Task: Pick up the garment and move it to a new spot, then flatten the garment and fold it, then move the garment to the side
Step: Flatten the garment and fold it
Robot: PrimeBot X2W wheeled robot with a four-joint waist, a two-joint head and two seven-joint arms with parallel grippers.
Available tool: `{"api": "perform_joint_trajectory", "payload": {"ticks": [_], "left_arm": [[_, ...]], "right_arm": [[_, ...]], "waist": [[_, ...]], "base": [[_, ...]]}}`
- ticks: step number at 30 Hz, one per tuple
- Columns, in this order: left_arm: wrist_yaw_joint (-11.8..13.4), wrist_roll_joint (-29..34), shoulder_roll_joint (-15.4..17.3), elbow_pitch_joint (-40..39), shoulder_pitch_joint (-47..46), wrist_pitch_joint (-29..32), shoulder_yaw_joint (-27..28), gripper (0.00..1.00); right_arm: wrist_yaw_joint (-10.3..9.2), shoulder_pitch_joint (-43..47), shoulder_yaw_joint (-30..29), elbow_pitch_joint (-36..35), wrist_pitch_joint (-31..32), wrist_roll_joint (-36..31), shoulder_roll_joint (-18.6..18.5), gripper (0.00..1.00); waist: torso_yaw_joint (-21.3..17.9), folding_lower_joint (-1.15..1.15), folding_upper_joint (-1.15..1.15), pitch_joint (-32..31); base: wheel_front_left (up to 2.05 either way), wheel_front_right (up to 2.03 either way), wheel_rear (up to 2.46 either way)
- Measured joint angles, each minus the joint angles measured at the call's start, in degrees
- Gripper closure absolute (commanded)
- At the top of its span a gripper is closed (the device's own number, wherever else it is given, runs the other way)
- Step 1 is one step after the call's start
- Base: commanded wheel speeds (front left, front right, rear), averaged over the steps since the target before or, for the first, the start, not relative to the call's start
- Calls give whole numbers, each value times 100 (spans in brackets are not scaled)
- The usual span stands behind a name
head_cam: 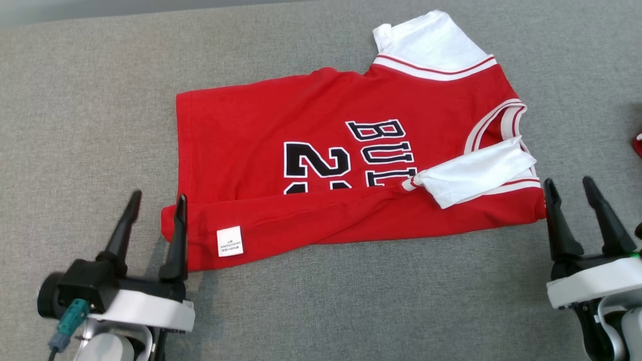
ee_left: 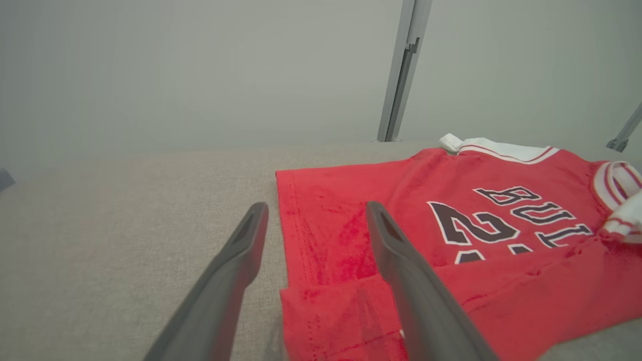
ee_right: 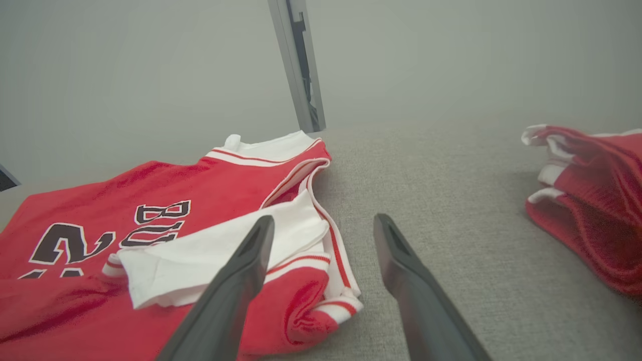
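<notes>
The garment is a red jersey with white sleeves and black lettering, lying flat on the grey surface with its near long edge folded over and one white sleeve turned in on top. A white label shows on the fold. My left gripper stands open at the jersey's hem corner, its inner finger over the red cloth. My right gripper is open just beyond the shoulder end, beside the jersey, holding nothing.
A second red and white cloth pile lies on the grey surface to the right, a sliver of it at the head view's right edge. A metal post rises behind the surface. Bare grey fabric stretches left and in front.
</notes>
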Motion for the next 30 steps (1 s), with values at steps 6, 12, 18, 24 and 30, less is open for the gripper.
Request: {"api": "perform_joint_trajectory", "payload": {"ticks": [6, 12, 18, 24, 30], "left_arm": [[-237, -66, -303, 486, 216, 0, -53, 0], [-459, -159, -525, 940, 347, 0, 13, 0], [-705, -299, -648, 1381, 256, -33, 26, 0], [-896, -579, -632, 1585, -8, 174, 63, 100], [-969, -787, -465, 1290, -71, 476, 167, 100]], "right_arm": [[0, 10, 171, 600, -69, 46, 38, 0], [0, -218, 342, 1025, -134, 141, 31, 0], [0, -407, 528, 1334, -105, 286, -42, 0], [0, -514, 673, 1404, 4, 497, -94, 100], [1, -254, 643, 929, 193, 831, -172, 100]], "waist": [[44, 0, 0, 159], [57, 0, 0, 299], [115, 0, 0, 351], [95, 0, 0, 350], [107, 0, 0, 323]], "base": [[0, 0, 0], [0, 0, 0], [0, 0, 0], [0, 0, 0], [0, 0, 0]]}}
